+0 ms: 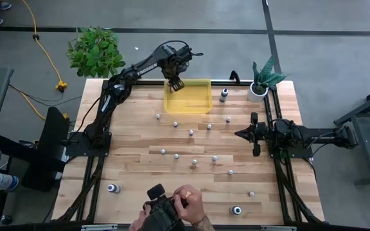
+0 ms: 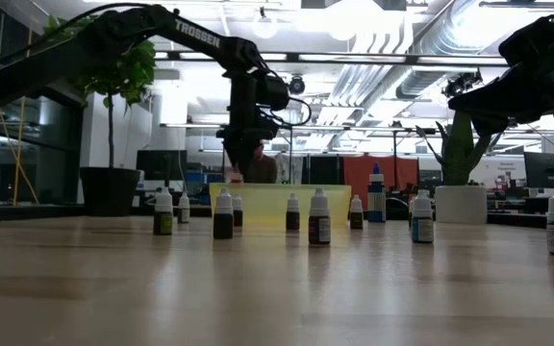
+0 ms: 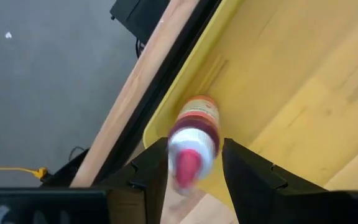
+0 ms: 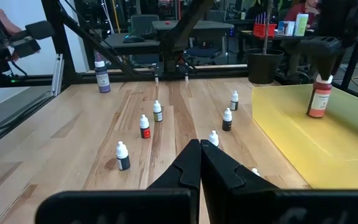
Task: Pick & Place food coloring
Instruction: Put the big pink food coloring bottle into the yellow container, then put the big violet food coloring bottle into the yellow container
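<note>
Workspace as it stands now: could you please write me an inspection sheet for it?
Surface: wooden table, no spills seen.
Job's things: food coloring bottles scattered upright across the middle; yellow bin at the far edge; one orange-bodied bottle over it.
Clutter: small white plant pot at the far right corner.
Claws: left claw over the bin at that bottle, grip unclear; right claw shut, empty, at the right side.
Cables: yellow cable on the floor, off the table.
Surroundings: a person's hand at the near edge; leafy plant beyond the far left corner.
</note>
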`<state>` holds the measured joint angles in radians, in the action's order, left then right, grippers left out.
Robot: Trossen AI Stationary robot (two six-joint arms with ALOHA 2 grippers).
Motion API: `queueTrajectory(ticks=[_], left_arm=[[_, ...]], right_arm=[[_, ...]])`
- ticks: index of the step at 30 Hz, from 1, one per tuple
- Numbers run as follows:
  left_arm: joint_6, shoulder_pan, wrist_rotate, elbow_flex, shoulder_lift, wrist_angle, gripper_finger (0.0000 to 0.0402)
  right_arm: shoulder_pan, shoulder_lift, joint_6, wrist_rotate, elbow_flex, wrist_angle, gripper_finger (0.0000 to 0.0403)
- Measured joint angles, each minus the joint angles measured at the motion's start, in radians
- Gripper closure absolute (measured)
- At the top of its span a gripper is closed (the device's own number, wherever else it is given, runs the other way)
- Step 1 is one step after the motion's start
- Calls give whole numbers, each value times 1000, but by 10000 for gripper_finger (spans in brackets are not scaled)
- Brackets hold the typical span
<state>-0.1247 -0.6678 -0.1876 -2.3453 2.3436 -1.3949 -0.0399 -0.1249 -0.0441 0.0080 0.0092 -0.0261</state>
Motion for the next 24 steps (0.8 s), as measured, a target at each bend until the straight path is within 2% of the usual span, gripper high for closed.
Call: queueTrajectory(ticks=[12,20,24], left_arm=[[-22,5,-32,-11,-119,89,121],[28,44,-32,-11,-275,33,109],[107,93,33,-11,-350,-56,110]], right_arm=[[0,0,0,0,0,0,402],[0,0,0,0,0,0,402],[0,0,0,0,0,0,402]])
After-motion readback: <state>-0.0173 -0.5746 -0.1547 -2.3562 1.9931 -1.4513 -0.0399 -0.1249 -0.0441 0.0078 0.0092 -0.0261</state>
